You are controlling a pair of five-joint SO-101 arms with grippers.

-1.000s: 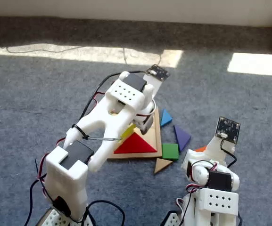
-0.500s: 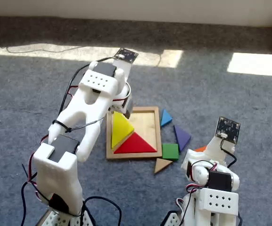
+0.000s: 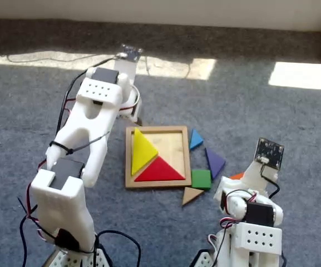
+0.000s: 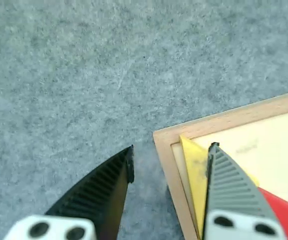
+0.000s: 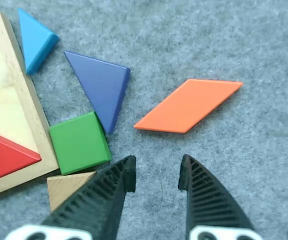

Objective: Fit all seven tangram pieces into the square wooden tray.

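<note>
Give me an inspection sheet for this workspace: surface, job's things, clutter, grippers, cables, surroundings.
Surface: grey carpet.
Job's things: square wooden tray holds yellow triangle and red triangle; beside it lie light blue triangle, dark blue triangle, green square, plain wooden triangle, orange parallelogram.
Clutter: nothing seen.
Grippers: left gripper open, empty, above the tray's corner; right gripper open, empty, near the orange parallelogram.
Cables: black and red wires along the arms; thin cable on the far carpet.
Surroundings: sunlit patches, pale wall.
</note>
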